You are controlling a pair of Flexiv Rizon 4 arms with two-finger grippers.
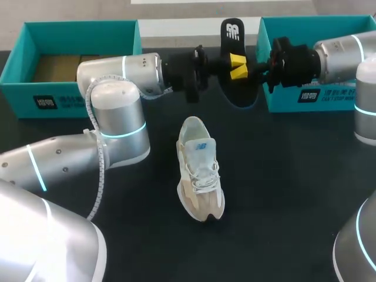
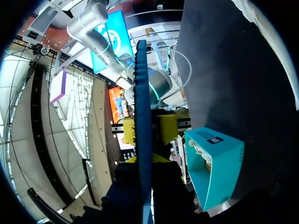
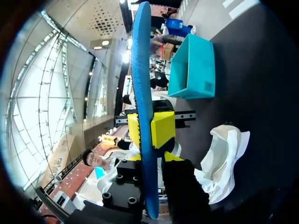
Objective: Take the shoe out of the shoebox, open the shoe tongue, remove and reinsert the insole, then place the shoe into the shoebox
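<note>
Black on its upper face and blue along its edge, the insole (image 1: 232, 35) hangs roughly level in the air over the far middle of the counter (image 1: 294, 194), pinched from both sides at once. The left claw (image 1: 234, 66) comes in from the left and the right claw (image 1: 243, 68) from the right, and each has its yellow tips narrowed onto the insole's waist, one finger on either face; both wrist views show it edge-on between the tips. Its long axis runs far to near, with the logo end at the far side. The shoe (image 1: 200, 170) is out of any box and stands on its sole on the counter, free of both claws, near of the held insole and a little to its left. Its long axis also runs far to near, with only a slight slant: the heel and the mouth are at the far end, the toe at the near end. So insole and shoe lie nearly parallel and, as far as I can judge, heel to heel. The reinsertion turns on carrying the insole nearward, leftward and down, then tipping its near end into the mouth toward the toe. The left arm comes in from the shoe's side and looks slightly the nearer of the two, though I judge the difference small. The left shoebox (image 1: 70, 97) and the right shoebox (image 1: 338, 100) stand at the far corners, well apart from the shoe
</note>
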